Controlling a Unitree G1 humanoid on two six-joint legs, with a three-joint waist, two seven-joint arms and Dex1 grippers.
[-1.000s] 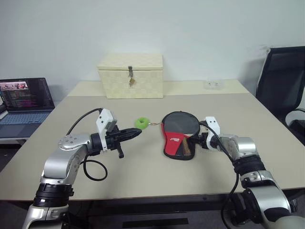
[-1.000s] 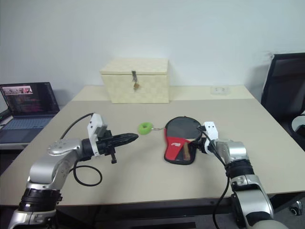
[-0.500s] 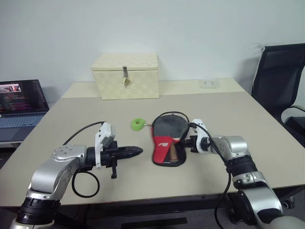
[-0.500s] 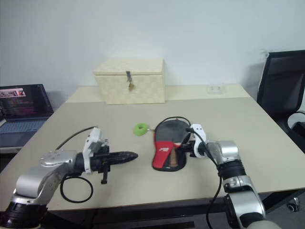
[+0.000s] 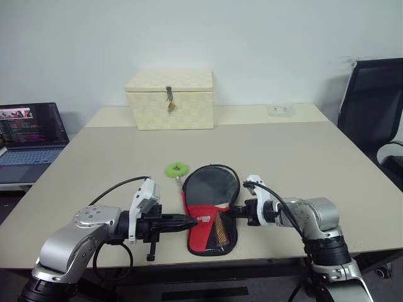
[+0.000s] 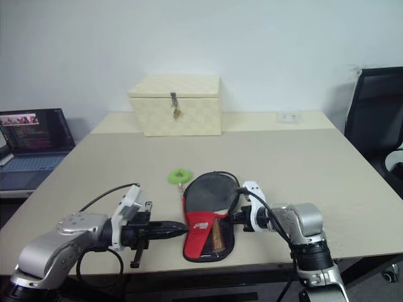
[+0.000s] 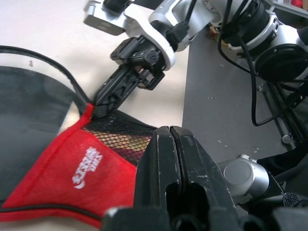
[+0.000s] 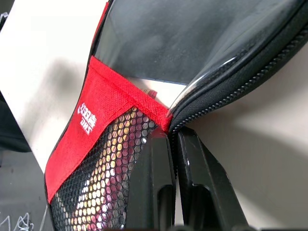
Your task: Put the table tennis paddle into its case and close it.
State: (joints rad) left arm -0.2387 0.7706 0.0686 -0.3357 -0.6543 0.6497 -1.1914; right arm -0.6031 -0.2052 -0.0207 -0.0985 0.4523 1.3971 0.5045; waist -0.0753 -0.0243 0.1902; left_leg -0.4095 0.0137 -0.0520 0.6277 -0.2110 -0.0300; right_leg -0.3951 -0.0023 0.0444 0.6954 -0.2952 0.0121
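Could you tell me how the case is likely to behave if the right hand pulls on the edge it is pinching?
The case looks like soft fabric and mesh, so its edge would probably lift and fold before the rest follows. Lying flat on the smooth table, it may slide. The right hand grips only the zipper edge, so it could sag.

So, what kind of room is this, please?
Most likely an office or a lab workroom. A plain beige table stands against a bare white wall, an open laptop with code on its screen sits to one side, and a black office chair stands at the other.
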